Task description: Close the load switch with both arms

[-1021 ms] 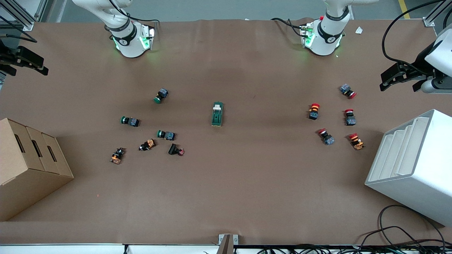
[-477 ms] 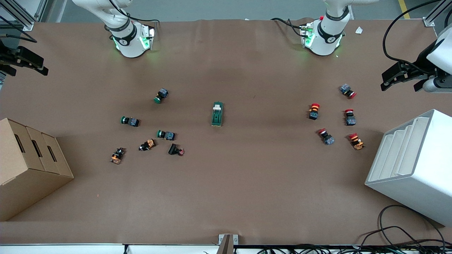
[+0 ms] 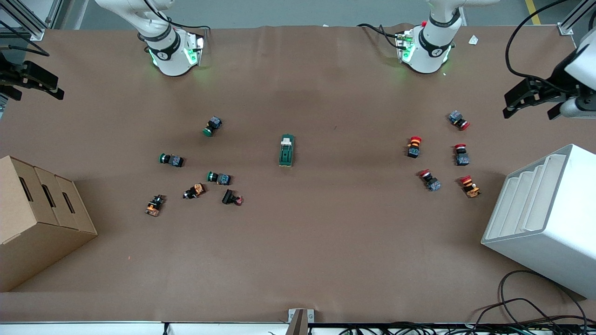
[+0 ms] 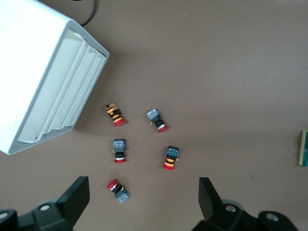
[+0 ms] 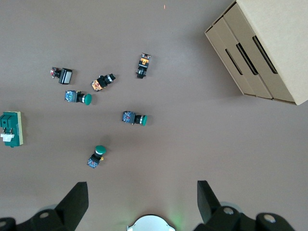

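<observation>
The load switch (image 3: 287, 150), a dark green oblong block with a cream-white lever piece, lies flat at the middle of the table; it also shows in the right wrist view (image 5: 10, 129), and just its end in the left wrist view (image 4: 304, 148). My left gripper (image 3: 531, 103) hangs open over the left arm's end of the table, above the red push buttons (image 4: 118, 188), nothing between its fingers. My right gripper (image 3: 33, 83) hangs open and empty over the right arm's end, well apart from the switch. Both wrist views show wide-spread fingers (image 4: 79, 192) (image 5: 77, 197).
Several red-capped push buttons (image 3: 429, 180) lie toward the left arm's end, and green-capped ones (image 3: 219, 177) plus other small buttons (image 3: 154, 205) toward the right arm's end. A cardboard box (image 3: 37, 218) and a white slotted rack (image 3: 545, 218) stand at the table's two ends.
The left gripper has drifted slightly toward the table's end and the bases' edge. The right gripper and the load switch have not moved.
</observation>
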Robot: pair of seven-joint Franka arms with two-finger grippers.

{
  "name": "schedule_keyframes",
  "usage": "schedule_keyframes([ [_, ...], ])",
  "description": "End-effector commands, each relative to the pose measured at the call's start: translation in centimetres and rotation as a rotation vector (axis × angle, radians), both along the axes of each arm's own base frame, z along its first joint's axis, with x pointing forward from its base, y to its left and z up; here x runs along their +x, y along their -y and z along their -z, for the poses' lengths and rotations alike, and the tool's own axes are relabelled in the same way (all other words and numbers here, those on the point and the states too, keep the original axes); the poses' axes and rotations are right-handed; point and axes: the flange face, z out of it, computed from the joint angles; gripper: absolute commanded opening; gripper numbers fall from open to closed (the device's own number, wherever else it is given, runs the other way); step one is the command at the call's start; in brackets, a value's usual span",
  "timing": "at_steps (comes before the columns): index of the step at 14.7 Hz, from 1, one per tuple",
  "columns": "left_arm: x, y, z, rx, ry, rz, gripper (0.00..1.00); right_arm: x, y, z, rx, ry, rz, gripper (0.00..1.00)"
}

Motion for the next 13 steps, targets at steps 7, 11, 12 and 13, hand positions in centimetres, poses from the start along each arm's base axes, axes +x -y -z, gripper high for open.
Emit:
schedule_keyframes([
  [7,-3.2,21.2,8.8,0.013,-0.068,-0.134,1.00,-0.9,-0.4,-0.4,-0.004,0.001,0.029,1.00],
  [11,-5.5,27.0,12.6,-0.014,-0.059,-0.182,1.00,-0.9,-0.5,-0.4,-0.008,0.004,0.026,1.00],
  [12,-6.1,28.1,13.6,-0.026,-0.047,-0.187,1.00,-0.9,-0.5,-0.5,-0.009,0.006,0.026,1.00],
  [13,-6.9,29.4,14.3,-0.032,-0.039,-0.183,1.00,-0.9,-0.5,-0.9,-0.011,0.013,0.026,1.00],
])
